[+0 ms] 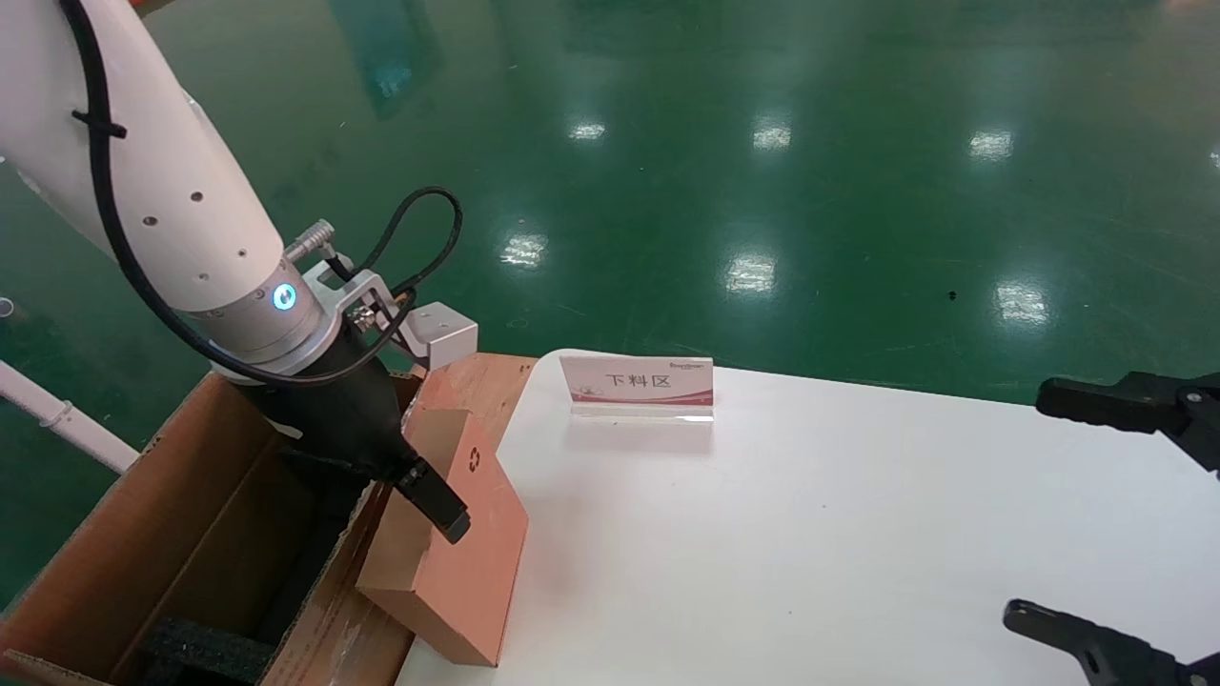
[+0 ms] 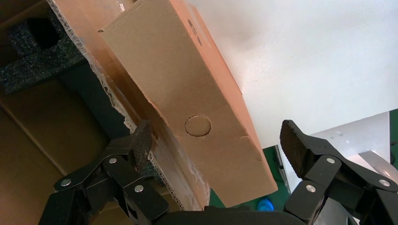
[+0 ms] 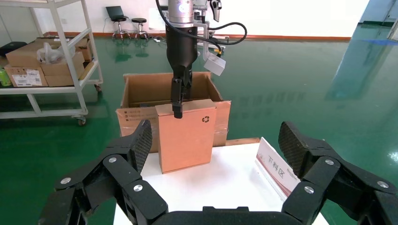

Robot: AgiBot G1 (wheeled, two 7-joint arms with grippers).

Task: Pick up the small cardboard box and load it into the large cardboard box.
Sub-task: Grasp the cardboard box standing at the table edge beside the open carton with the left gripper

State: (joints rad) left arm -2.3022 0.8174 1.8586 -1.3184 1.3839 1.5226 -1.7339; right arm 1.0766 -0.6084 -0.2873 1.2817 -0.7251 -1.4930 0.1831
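Right end effector (image 3: 213,140), fingers apart, hovers over the table (image 1: 858,514) near its sign (image 1: 637,381). Left end effector (image 1: 419,486) straddles the small box (image 1: 457,562), which stands tilted at the table edge against the large box (image 1: 143,572); it does not clamp it.

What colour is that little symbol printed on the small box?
Black, a recycling symbol on the small cardboard box; clearest in the right wrist view.

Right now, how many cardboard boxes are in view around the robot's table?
At least 4. The small cardboard box stands at the table edge under the left gripper; the large cardboard box sits beside it; two or more rest on the background shelf, possibly others hidden.
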